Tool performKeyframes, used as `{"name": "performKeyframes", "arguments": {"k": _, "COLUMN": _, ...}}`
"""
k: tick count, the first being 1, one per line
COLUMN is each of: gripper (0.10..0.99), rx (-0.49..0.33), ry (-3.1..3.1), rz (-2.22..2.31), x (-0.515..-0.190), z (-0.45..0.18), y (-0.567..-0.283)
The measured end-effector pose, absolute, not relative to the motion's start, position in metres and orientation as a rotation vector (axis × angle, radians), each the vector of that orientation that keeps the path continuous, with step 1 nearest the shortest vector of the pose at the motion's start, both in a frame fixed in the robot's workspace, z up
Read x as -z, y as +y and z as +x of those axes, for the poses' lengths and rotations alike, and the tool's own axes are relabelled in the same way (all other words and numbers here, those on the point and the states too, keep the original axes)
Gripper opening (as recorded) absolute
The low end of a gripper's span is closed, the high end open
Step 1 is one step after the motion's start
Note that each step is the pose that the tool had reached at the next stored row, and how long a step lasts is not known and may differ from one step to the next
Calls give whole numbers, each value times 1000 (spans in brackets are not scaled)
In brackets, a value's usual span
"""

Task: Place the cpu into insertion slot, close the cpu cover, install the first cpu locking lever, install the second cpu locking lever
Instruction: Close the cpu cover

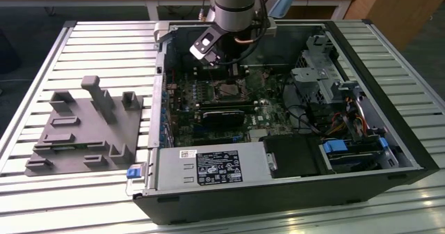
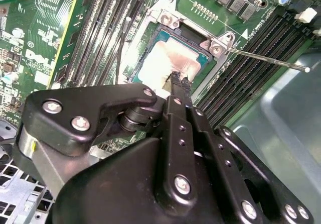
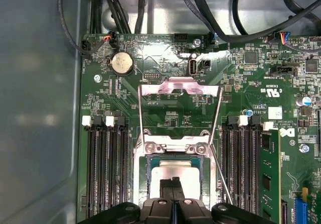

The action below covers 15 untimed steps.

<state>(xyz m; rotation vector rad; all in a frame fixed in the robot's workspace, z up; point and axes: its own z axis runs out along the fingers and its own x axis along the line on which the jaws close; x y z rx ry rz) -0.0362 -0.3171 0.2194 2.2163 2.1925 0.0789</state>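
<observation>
Pincer (image 2: 179,81) clenched, fingers (image 2: 176,118) pressed together with nothing seen between them, tips poised at the near edge of the cpu (image 2: 165,62); touching or just clear, not possible to tell. The cpu lying flat inside the insertion slot (image 3: 140,184), grey top glaring under the light, seemingly seated and level.

Beyond it, in the first wrist view, cpu cover (image 3: 178,87) apparently raised on its hinge (image 3: 174,147) and standing open, green board visible through its window; hence judged not yet closed. One thin locking lever (image 2: 266,59) sticking out free to the side, unlatched. Long memory slots (image 3: 106,174) flanking the insertion slot on both sides.

Farther out, in the exterior view, open computer case (image 1: 278,205) lying on the slatted tabletop (image 1: 104,41), grey fixture block (image 1: 76,135) well apart at the exterior view's left.

Hazards, as judged:
- Bent contacts or a scratched metal top, from downward pressure of the shut tips on a cpu not fully settled.
- The cpu nudged askew by any sideways drag.
- Raised cpu cover or free locking lever snagged by the broad pincer body in so tight a space.
- The cpu cover dropping onto a tilted cpu and jamming.
</observation>
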Motion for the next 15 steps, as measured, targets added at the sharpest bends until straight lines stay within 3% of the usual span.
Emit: {"name": "performKeyframes", "arguments": {"k": 15, "gripper": 106, "rx": -75, "ry": 2195, "rz": 2219, "x": -243, "z": -36, "y": -317}}
